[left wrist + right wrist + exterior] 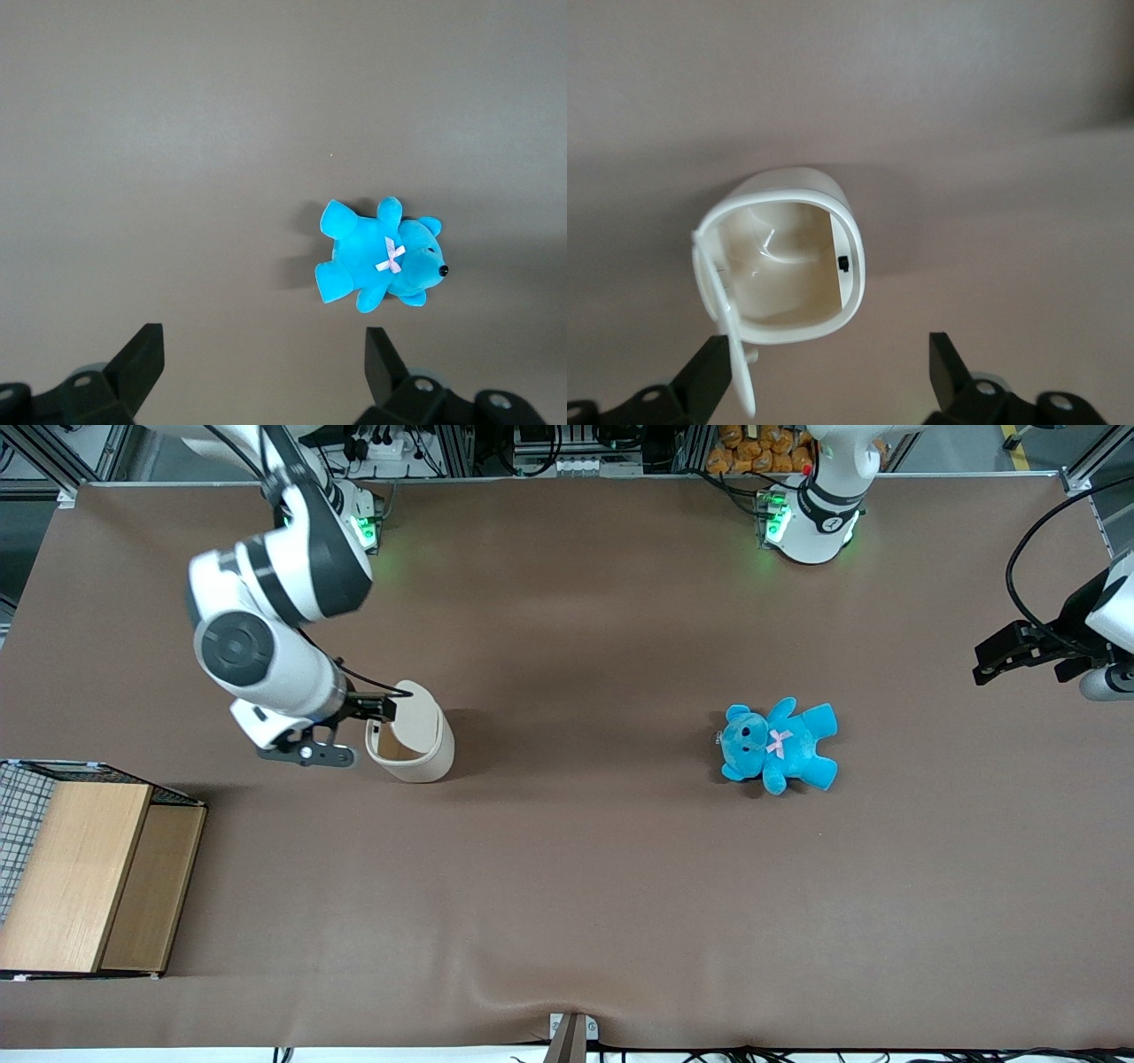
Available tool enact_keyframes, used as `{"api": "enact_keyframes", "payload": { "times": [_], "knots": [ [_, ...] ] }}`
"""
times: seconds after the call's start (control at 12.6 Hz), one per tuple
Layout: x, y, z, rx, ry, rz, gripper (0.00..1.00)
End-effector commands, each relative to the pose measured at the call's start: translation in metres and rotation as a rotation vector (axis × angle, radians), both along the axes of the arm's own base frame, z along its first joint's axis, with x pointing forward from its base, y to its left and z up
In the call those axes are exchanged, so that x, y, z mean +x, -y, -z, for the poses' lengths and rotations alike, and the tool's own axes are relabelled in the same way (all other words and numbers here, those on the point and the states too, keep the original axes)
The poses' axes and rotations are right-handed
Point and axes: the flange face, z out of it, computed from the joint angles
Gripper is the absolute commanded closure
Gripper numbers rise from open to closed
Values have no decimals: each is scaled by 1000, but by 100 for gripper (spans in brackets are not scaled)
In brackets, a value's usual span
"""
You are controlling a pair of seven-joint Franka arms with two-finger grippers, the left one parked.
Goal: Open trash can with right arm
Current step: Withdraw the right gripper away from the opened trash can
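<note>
Here there is one trash can [416, 735] on the brown table [567, 886], toward my working end, its lid [725, 329] swung up on edge and the cream inside bare. My right arm [266, 624] reaches down just beside it, and my gripper [828, 376] hovers at the rim with fingers spread wide, holding nothing. Around it I count one blue teddy bear [778, 746], well apart toward the parked arm's end, and one wooden box with wire mesh [84, 877], nearer the front camera.
</note>
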Motion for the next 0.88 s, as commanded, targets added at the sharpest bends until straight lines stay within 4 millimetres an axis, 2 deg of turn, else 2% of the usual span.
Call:
{"api": "enact_keyframes", "payload": {
  "times": [0.0,0.08,0.32,0.48,0.8],
  "knots": [
    [6,16,-67,17,35,28,0],
    [9,26,-88,18,43,38,0],
    [9,50,-129,23,59,22,0],
    [3,85,-161,48,104,-21,0],
    [-13,147,-198,80,132,-56,0]
  ]
}}
